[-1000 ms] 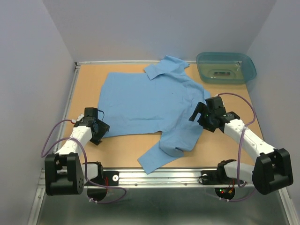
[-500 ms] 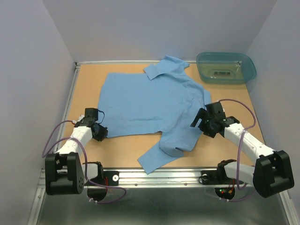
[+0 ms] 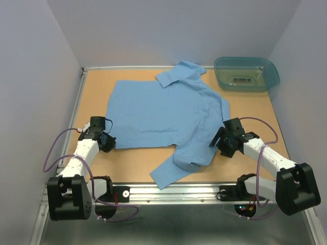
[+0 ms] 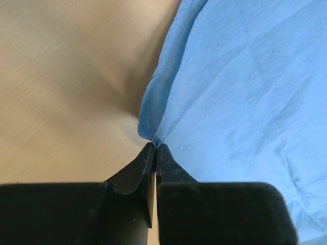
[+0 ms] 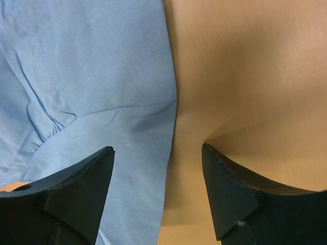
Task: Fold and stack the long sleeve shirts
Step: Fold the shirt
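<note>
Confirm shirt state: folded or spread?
Spread. The shirt lies flat across the table, collar at the right side; both sleeves are bunched.

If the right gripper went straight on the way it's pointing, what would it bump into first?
Probably the edge of the light blue shirt on the table. The right gripper straddles it, jaws open: one finger over cloth, one over bare wood. How near is unclear.
</note>
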Robot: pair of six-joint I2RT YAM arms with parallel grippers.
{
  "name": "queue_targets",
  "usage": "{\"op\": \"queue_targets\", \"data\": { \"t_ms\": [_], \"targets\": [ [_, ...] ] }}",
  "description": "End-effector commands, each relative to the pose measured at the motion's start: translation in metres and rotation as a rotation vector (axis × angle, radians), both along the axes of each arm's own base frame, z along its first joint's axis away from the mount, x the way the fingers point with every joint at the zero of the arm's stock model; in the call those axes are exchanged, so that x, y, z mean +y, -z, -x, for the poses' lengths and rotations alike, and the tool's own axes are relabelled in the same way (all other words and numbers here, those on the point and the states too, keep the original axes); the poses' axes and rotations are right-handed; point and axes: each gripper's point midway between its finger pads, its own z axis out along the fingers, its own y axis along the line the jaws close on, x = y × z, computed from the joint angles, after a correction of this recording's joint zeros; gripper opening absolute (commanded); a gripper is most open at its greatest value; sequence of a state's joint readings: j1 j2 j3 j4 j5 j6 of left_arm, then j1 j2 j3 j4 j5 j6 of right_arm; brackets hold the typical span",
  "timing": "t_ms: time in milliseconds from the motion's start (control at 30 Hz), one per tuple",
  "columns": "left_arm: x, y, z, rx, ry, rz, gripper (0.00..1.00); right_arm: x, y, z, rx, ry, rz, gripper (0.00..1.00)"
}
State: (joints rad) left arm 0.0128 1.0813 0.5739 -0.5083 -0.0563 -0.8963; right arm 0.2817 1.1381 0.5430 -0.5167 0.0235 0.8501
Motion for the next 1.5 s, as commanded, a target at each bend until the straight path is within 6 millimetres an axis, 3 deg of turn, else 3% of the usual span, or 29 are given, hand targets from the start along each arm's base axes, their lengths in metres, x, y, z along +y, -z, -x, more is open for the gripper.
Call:
{"op": "queue_targets", "data": {
  "t_ms": [0, 333, 700, 1000, 1100, 1167, 1300, 1367, 1433, 1467],
  "targets": [
    [0.003, -0.019, -0.007, -0.038, 0.016, -0.03, 0.09, 0.008, 0.0, 0.008, 0.014, -0.003, -0.063, 0.74],
    [0.003, -0.024, -0.009, -0.066, 0.005, -0.031, 0.09, 0.014, 0.015, 0.028, 0.087, -0.013, -0.107, 0.74],
    [0.006, -0.034, -0.012, -0.087, 0.005, -0.047, 0.09, 0.03, 0.013, 0.027, 0.107, -0.061, -0.182, 0.72],
    [0.008, -0.04, -0.017, -0.099, 0.007, -0.06, 0.09, 0.033, 0.028, 0.038, 0.158, -0.058, -0.208, 0.68],
    [0.008, -0.04, -0.018, -0.098, 0.007, -0.062, 0.09, 0.031, 0.027, 0.036, 0.145, -0.047, -0.199, 0.59],
    [0.009, -0.041, -0.018, -0.101, 0.009, -0.069, 0.09, 0.03, 0.025, 0.034, 0.123, -0.051, -0.193, 0.47],
    [0.012, -0.046, -0.02, -0.109, 0.01, -0.086, 0.09, 0.026, 0.015, 0.025, 0.078, -0.047, -0.169, 0.11],
    [0.014, -0.048, -0.021, -0.108, 0.017, -0.099, 0.09, 0.023, 0.005, 0.018, 0.059, -0.059, -0.138, 0.02],
    [0.018, -0.049, -0.021, -0.095, 0.022, -0.124, 0.09, 0.014, -0.002, 0.014, 0.052, -0.07, -0.073, 0.01],
    [0.02, -0.051, -0.022, -0.094, 0.02, -0.137, 0.09, 0.013, -0.016, 0.002, 0.015, -0.076, -0.059, 0.01]
  ]
}}
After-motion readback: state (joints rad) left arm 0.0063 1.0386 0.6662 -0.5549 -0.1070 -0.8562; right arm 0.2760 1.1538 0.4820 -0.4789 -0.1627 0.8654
